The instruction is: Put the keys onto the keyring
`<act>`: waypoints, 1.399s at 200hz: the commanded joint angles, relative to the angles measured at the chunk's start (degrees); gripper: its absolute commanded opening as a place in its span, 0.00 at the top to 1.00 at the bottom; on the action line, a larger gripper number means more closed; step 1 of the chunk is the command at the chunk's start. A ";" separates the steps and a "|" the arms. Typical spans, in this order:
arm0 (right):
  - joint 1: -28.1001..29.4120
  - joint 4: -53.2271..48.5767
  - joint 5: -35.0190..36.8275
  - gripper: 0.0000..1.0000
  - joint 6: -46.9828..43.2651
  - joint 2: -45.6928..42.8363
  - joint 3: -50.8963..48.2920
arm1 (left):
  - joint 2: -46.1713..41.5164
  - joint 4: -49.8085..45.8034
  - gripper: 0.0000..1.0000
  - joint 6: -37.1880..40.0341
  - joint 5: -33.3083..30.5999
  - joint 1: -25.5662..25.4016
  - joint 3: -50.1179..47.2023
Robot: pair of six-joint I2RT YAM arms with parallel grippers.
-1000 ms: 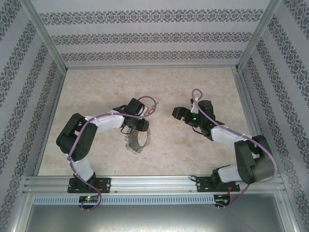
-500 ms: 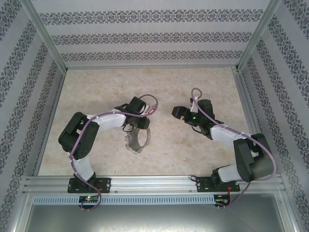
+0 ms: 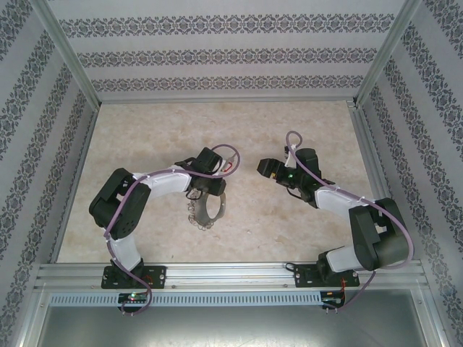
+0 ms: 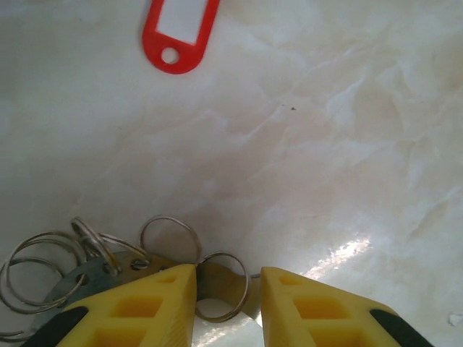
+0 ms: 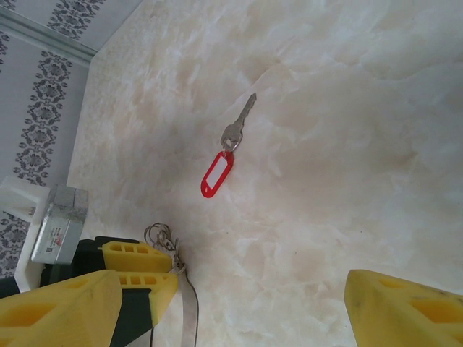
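**Key lies loose on the table, apart from the keyring at the left gripper**

Patterned walls [image 3: 231, 54] close in a pale marbled table [image 3: 145, 130] on three sides. The left arm [image 3: 155, 181] bends in from the left and the right arm [image 3: 340, 199] from the right, so their wrists face each other near the middle of the table.

The right gripper [image 5: 233, 275] hangs above the table with its yellow fingers [image 5: 61, 311] spread wide and nothing between them.

The left gripper [image 4: 228, 278] is low over the table. Its yellow fingers [image 4: 145, 307] stand a narrow way apart. One small split ring [image 4: 223, 288] of the keyring lies in that gap, and bare space shows between the ring and the right-hand finger, so the jaws are released, not clenched on anything.

The keyring [image 3: 215, 208] lies flat on the table on the near side of the left wrist. It is a grey strap loop fringed with small silvery rings, and a bunch of those rings fans out beside the left fingertip in the left wrist view.

The key [image 5: 233, 136] lies flat on the table between the two grippers, nearer the left one and ahead of its fingertips. It is well apart from the right fingers and does not touch the keyring. Its silvery shaft points away from its red tag [image 5: 217, 176], which has a white window and lies on the side toward the left gripper. From above, a purple cable [image 3: 224, 150] partly hides it.
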 commanded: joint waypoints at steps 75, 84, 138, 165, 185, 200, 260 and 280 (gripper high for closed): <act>0.79 1.66 -0.71 0.20 -0.38 0.38 1.82 | 0.53 1.75 0.70 1.17 -6.44 -0.85 -0.70; 0.76 1.68 -0.73 0.20 -0.39 0.49 1.81 | 0.62 1.93 0.71 1.13 -6.44 -0.91 -0.73; 0.77 1.66 -0.91 0.20 -0.47 0.59 1.81 | 0.14 2.54 0.75 0.44 -6.77 -1.88 -1.35; 0.83 1.64 -0.98 0.21 -0.47 0.49 1.81 | -0.86 2.83 0.75 -0.45 -7.83 -2.58 -2.12; 0.77 1.63 -0.99 0.21 -0.45 0.35 1.99 | -1.63 3.40 0.75 -1.11 -8.63 -2.89 -3.21; 0.83 1.63 -1.14 0.21 -0.48 0.43 2.09 | -1.92 3.63 0.76 -1.37 -8.98 -3.07 -3.68; 0.84 1.78 -1.59 0.22 -0.55 0.68 1.99 | -1.00 4.44 0.79 -1.16 -10.03 -3.08 -3.43; 0.83 1.55 -1.84 0.22 -0.73 0.73 1.99 | -0.75 4.43 0.82 -0.70 -10.31 -3.07 -2.93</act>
